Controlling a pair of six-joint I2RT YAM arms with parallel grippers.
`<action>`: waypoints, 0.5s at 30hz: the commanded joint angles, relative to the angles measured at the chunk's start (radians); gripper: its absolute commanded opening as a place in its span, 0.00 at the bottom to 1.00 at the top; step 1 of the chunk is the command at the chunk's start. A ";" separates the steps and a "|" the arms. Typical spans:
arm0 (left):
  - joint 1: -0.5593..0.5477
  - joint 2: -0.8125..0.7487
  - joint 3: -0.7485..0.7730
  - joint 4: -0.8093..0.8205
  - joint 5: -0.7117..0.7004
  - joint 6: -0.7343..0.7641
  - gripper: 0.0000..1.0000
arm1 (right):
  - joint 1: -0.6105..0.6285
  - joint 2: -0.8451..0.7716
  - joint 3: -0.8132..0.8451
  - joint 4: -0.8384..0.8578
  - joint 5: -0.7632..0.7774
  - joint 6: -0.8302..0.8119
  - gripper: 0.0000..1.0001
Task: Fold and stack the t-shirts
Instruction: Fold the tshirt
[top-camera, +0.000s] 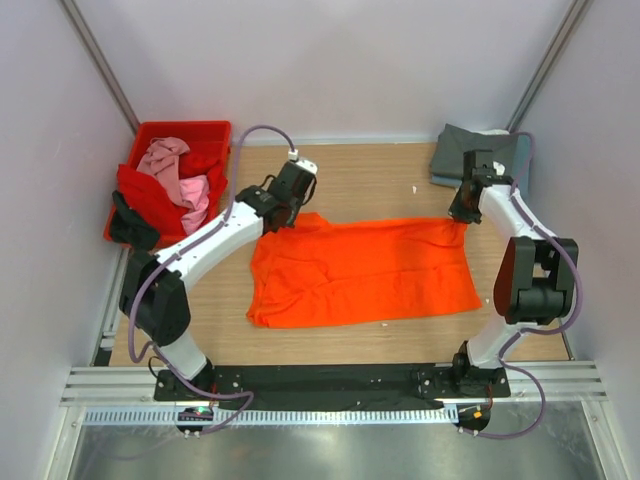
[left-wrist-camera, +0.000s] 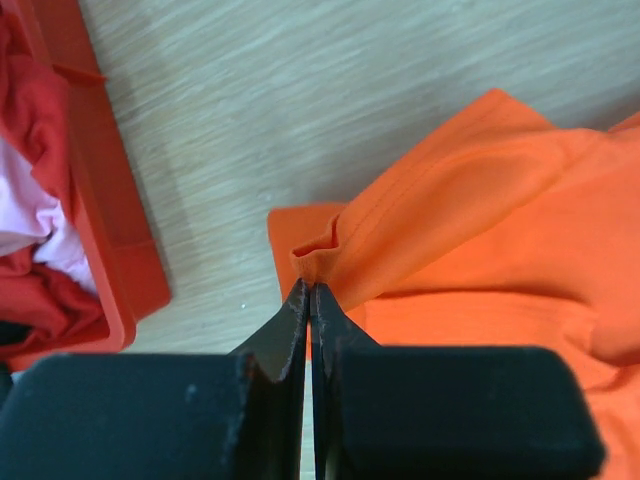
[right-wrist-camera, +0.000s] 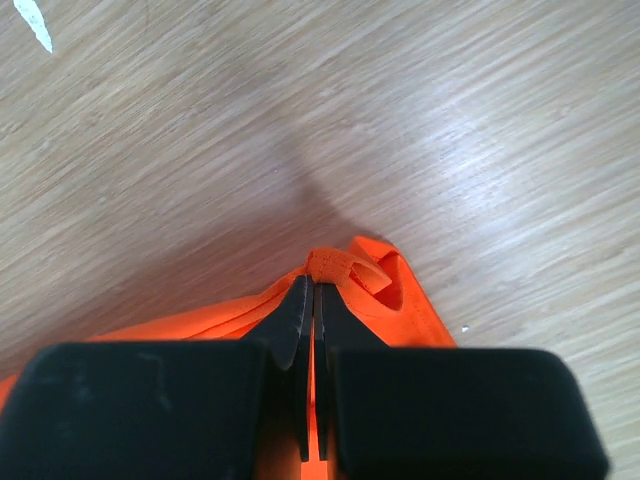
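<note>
The bright orange t-shirt (top-camera: 360, 270) lies spread across the middle of the wooden table. My left gripper (top-camera: 283, 206) is shut on its far left edge; the left wrist view shows the pinched hem (left-wrist-camera: 318, 258) at my fingertips (left-wrist-camera: 298, 300). My right gripper (top-camera: 463, 212) is shut on its far right corner, with the hem bunched (right-wrist-camera: 340, 265) between the tips. Pink (top-camera: 180, 175) and red (top-camera: 150, 195) shirts lie in the red crate (top-camera: 185, 130). A folded dark grey shirt (top-camera: 470, 150) on a slate blue one lies at the far right.
The red crate stands at the far left on the table's corner; its rim (left-wrist-camera: 100, 210) shows close to my left gripper. White walls close in on three sides. The metal rail (top-camera: 330, 380) holds both arm bases at the near edge.
</note>
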 joint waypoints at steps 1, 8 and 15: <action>-0.062 -0.030 -0.044 -0.007 -0.175 0.001 0.00 | -0.013 -0.092 -0.019 0.026 0.052 0.009 0.01; -0.118 -0.046 -0.108 -0.065 -0.245 -0.027 0.00 | -0.023 -0.095 -0.064 0.027 0.063 0.008 0.01; -0.145 -0.074 -0.162 -0.093 -0.270 -0.053 0.00 | -0.027 -0.113 -0.134 0.044 0.074 0.028 0.01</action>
